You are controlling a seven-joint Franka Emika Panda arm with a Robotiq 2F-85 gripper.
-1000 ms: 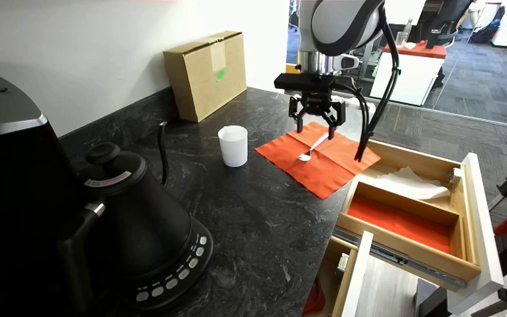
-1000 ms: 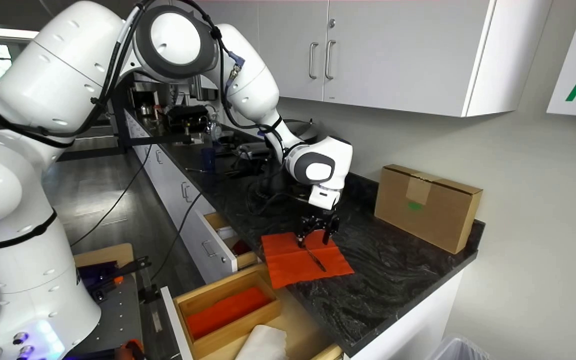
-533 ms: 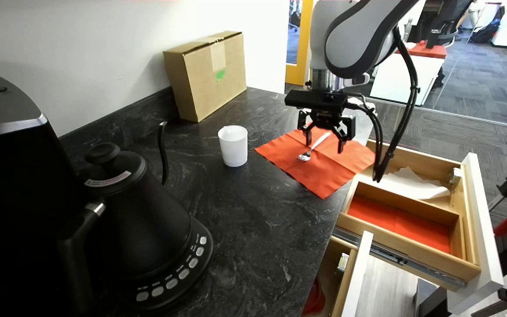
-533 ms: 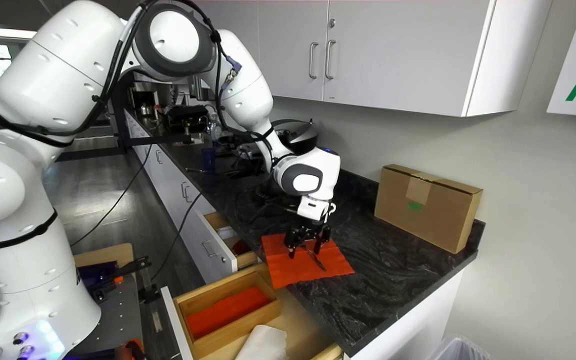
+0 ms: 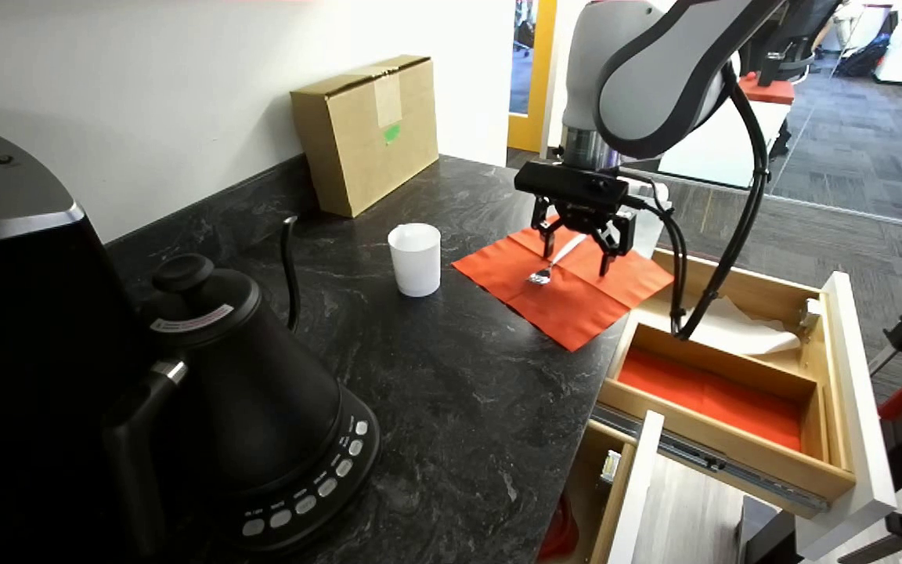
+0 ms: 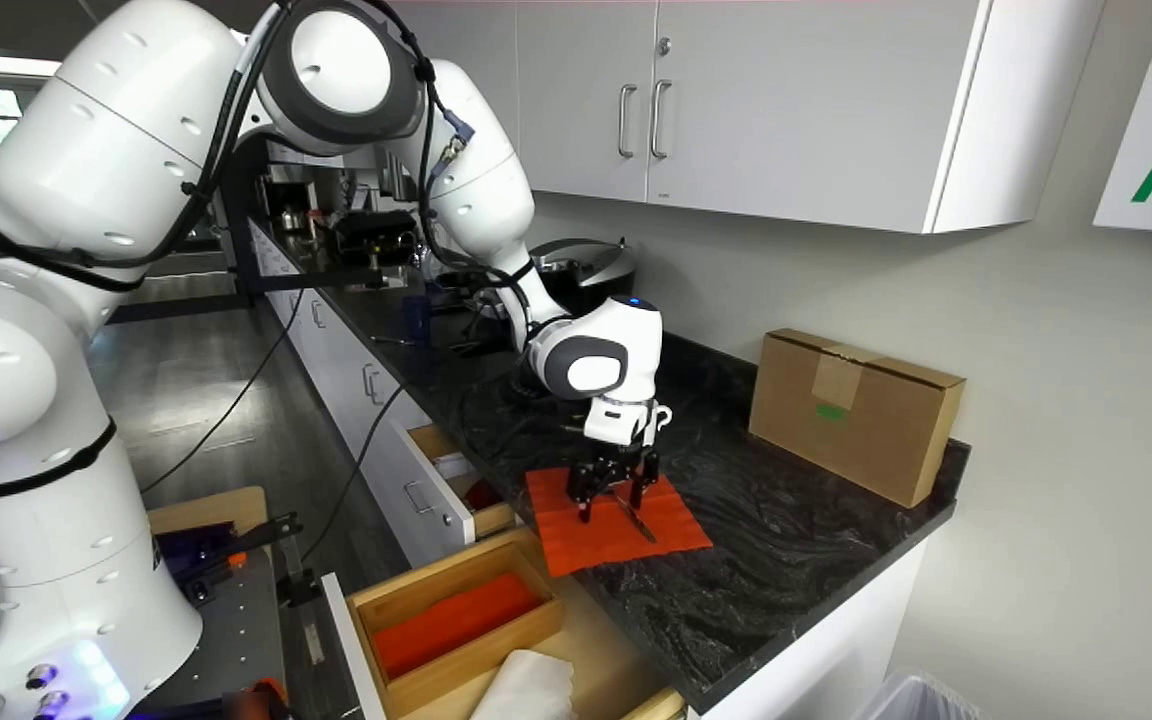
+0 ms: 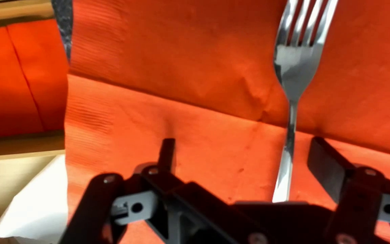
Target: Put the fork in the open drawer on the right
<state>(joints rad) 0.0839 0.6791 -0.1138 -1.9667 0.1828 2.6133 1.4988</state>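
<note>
The silver fork lies on an orange-red napkin on the dark counter. It shows in both exterior views. My gripper is open and low over the napkin in both exterior views. In the wrist view the fork's handle lies between the two fingers, closer to the right finger, touching neither; its end meets the gripper body's edge. The open drawer has light-wood walls, a red-orange floor and a divider. It shows also in an exterior view and the wrist view.
A white cup stands beside the napkin. A black kettle stands farther along the counter. A cardboard box stands against the wall. White paper lies in the drawer. Another drawer is partly open.
My open gripper has moved lower and toward the drawer side, slowing in the last half second and turning slightly. The napkin and fork have shifted very slightly.
</note>
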